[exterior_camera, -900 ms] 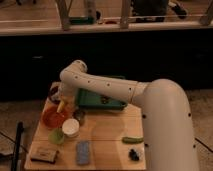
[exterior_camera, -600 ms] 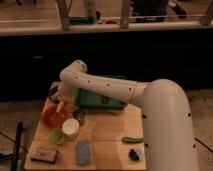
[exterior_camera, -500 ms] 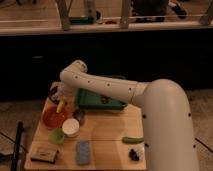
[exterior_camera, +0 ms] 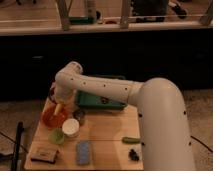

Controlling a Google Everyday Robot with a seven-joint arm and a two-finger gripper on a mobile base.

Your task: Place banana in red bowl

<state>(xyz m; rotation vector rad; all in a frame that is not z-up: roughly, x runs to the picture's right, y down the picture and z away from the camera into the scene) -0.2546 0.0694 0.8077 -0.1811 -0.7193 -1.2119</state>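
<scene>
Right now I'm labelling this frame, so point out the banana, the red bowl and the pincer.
banana (exterior_camera: pixel 59 108), camera view, its pale-yellow middle.
red bowl (exterior_camera: pixel 48 120), camera view, its left rim.
pincer (exterior_camera: pixel 60 102), camera view, its tip, above the red bowl.

White arm's (exterior_camera: pixel 102 89) end effector (exterior_camera: pixel 59 102) over red bowl (exterior_camera: pixel 46 120); banana (exterior_camera: pixel 60 109) pale yellow.

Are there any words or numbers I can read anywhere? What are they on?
No text can be read.
Nothing legible shows on the green tray, the white cup or the blue sponge.
The gripper, also unmarked, hangs over the red bowl.
</scene>
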